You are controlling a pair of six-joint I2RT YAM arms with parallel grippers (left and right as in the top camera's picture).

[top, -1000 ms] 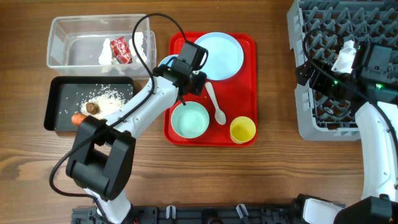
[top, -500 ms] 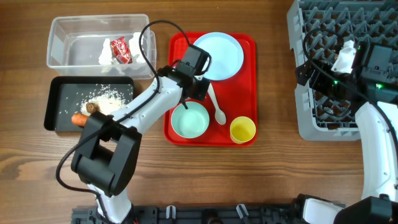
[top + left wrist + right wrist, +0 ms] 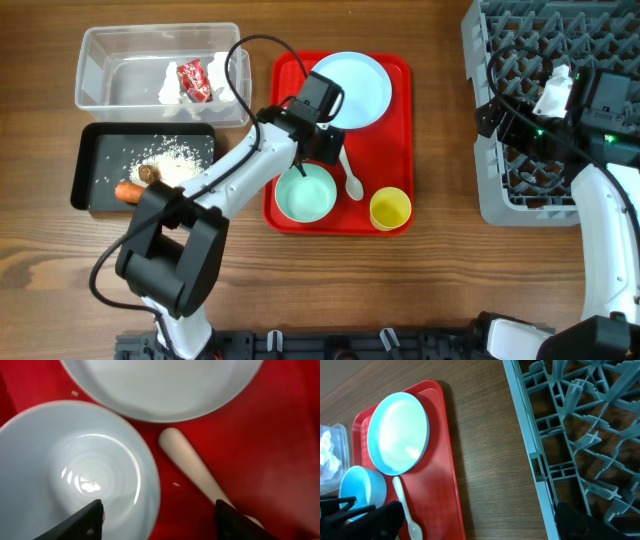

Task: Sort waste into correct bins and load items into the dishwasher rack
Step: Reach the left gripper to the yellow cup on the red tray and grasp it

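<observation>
My left gripper (image 3: 322,152) hangs open low over the red tray, holding nothing. In the left wrist view one finger sits over the inside of the blue bowl and the other over the white spoon (image 3: 192,467); the bowl's right rim lies between them. The pale blue plate (image 3: 350,90) is just beyond. The yellow cup (image 3: 390,208) stands at the tray's front right. The blue bowl (image 3: 362,487) shows at the tray's left. My right gripper (image 3: 480,520) is open and empty above the left edge of the dishwasher rack (image 3: 570,420).
The clear tub (image 3: 100,60) holds white napkins (image 3: 172,85) and a red wrapper (image 3: 192,80). The black tray (image 3: 90,170) holds rice (image 3: 178,160), a brown lump (image 3: 148,173) and a carrot (image 3: 127,190). The red tray (image 3: 395,150) lies between the bins and the rack.
My left gripper has shifted slightly right and down the tray toward the mint-green bowl and spoon, and its jaws have spread. The right arm has not moved.
</observation>
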